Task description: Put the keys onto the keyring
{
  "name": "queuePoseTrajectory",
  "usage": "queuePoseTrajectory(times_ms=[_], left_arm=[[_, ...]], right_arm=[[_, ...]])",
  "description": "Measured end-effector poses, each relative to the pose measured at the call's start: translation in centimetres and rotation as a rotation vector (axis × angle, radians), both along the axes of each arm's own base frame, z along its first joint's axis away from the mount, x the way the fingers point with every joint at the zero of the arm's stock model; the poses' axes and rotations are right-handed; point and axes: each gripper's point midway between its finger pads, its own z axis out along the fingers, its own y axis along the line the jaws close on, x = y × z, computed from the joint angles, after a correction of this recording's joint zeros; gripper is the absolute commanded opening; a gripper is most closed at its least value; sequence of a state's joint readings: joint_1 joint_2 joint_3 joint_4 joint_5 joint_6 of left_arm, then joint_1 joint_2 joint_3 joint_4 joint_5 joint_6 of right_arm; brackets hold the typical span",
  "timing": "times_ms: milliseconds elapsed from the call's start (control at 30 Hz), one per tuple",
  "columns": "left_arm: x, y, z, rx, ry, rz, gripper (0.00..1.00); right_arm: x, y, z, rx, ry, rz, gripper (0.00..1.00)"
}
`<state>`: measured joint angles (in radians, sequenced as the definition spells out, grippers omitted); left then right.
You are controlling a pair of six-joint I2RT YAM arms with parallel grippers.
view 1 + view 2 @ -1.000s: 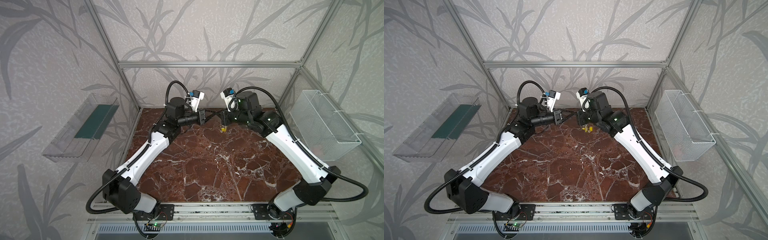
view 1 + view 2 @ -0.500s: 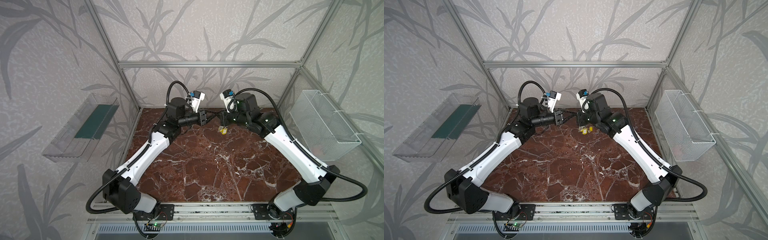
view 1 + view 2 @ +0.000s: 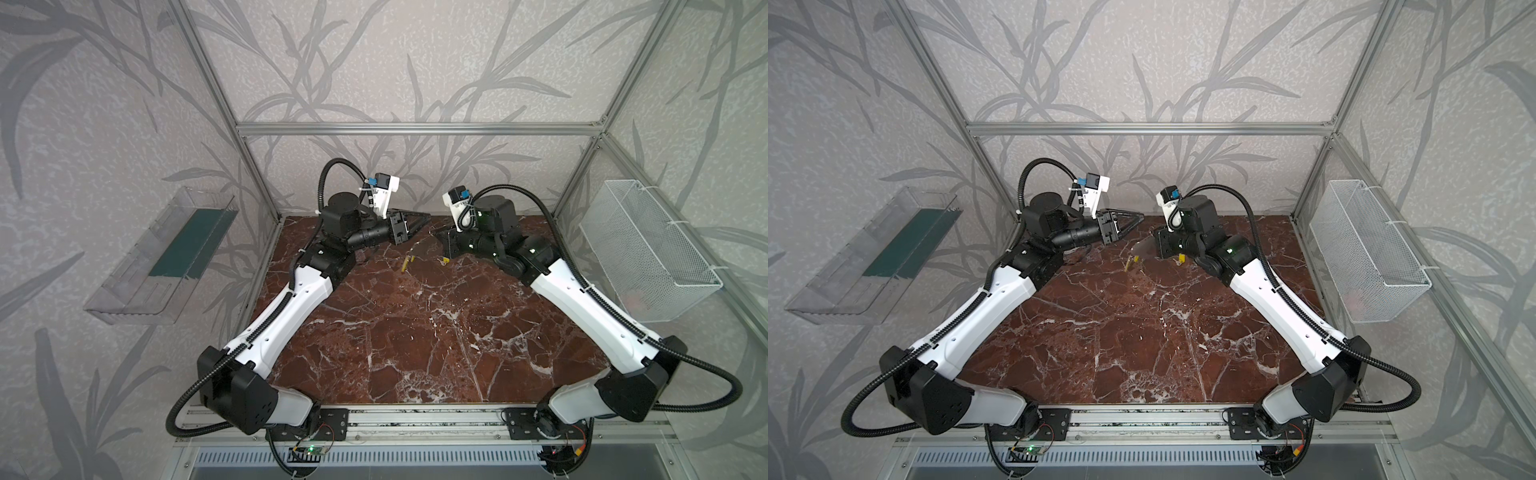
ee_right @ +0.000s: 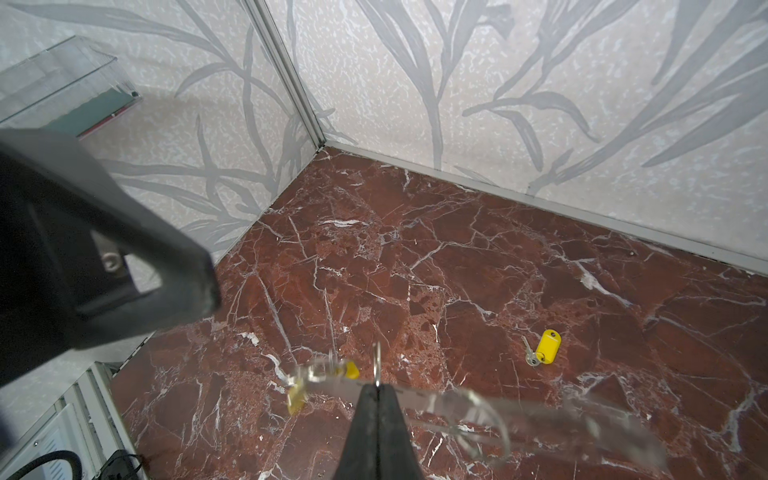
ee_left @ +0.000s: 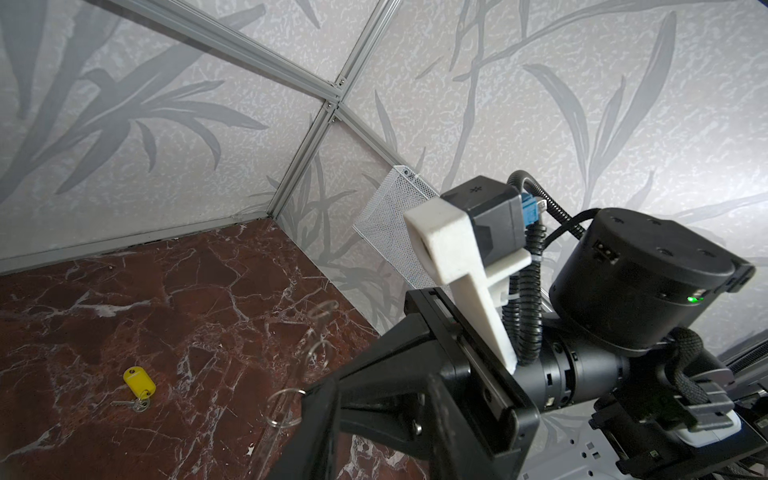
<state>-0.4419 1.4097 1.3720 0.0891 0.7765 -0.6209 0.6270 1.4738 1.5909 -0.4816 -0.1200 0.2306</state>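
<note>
A yellow key [image 4: 547,347] lies loose on the surface [image 3: 415,332], near the middle of its back edge. Close by, my right jaws are clamped tight on the keyring [image 4: 424,397], a second key [image 4: 296,400] hanging from its end. Farther back, my left jaws stand partly open.
</note>
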Motion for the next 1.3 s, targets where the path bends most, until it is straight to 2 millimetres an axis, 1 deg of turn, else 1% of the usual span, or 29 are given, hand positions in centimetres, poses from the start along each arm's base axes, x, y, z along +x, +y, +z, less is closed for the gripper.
queuePoseTrajectory(times_ms=[167,267,433,600,800,933,1100,1300], left_arm=[[0.1,0.1,-0.4,0.002,0.011,0.002,0.36],[0.2,0.2,-0.7,0.004,0.016,0.006,0.36],[0.9,1.1,-1.1,0.008,0.027,0.029,0.37],[1.4,1.8,-1.1,0.006,0.027,0.046,0.37],[1.5,2.0,-1.0,0.004,0.027,0.053,0.36],[1.4,1.8,-1.0,0.003,0.029,0.050,0.34],[0.8,0.8,-1.1,0.007,0.030,0.030,0.32],[0.5,-0.2,-2.0,0.034,0.041,0.027,0.29]], right_arm=[[0.1,-0.1,0.9,0.030,-0.035,0.014,0.00],[0.2,-0.1,1.0,0.045,-0.046,0.027,0.00],[0.0,-0.2,1.3,0.067,-0.058,0.054,0.00],[-0.4,-0.1,2.4,0.098,-0.088,0.085,0.00],[-0.9,-0.1,3.1,0.118,-0.101,0.110,0.00],[-1.0,0.1,3.4,0.128,-0.109,0.119,0.00],[-1.0,0.1,3.5,0.130,-0.111,0.121,0.00],[-1.0,0.1,3.6,0.133,-0.114,0.123,0.00]])
